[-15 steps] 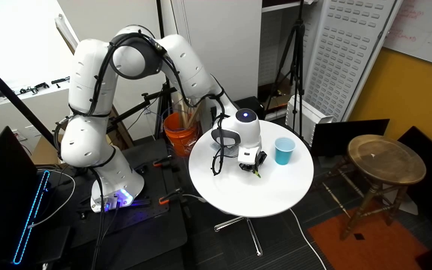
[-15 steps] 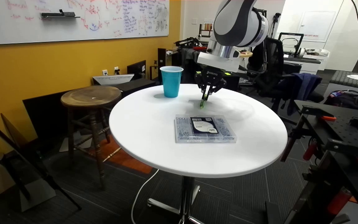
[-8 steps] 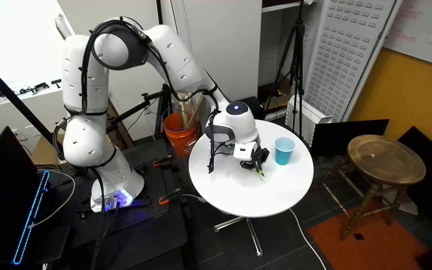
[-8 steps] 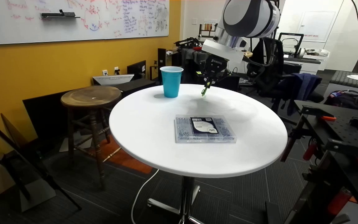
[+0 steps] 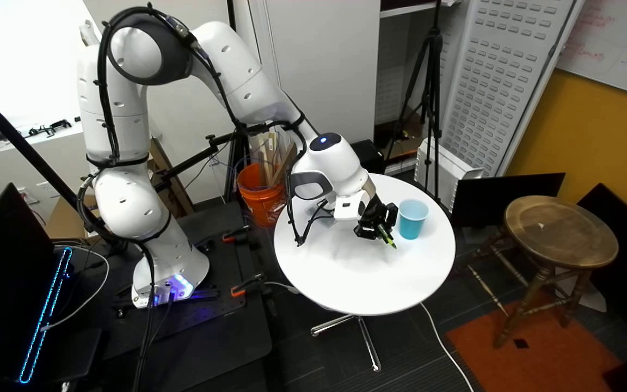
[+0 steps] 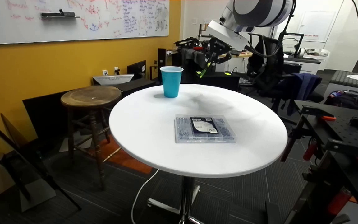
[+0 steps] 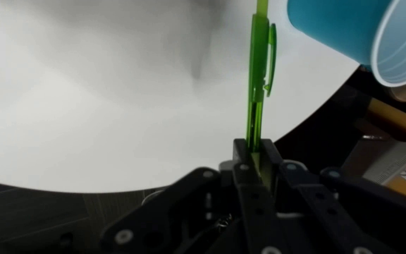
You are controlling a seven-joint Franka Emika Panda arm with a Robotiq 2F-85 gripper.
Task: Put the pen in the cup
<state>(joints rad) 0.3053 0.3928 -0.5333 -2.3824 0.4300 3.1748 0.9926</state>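
The cyan cup stands upright on the white round table in both exterior views. In the wrist view the cup is at the upper right, its mouth partly cut off by the frame edge. My gripper is shut on the green pen near one end. The pen's clip end points away from the fingers. In an exterior view the pen hangs tilted in the air, its lower end toward the cup's side, apart from it and about level with the rim.
A clear plastic case of small parts with a dark label lies on the table. A wooden stool stands beyond the table. A black tripod and an orange bucket stand near the table.
My gripper has risen from the table with the pen and come closer to the cup. The wrist has tilted, so the pen slants more. The cup has not moved.
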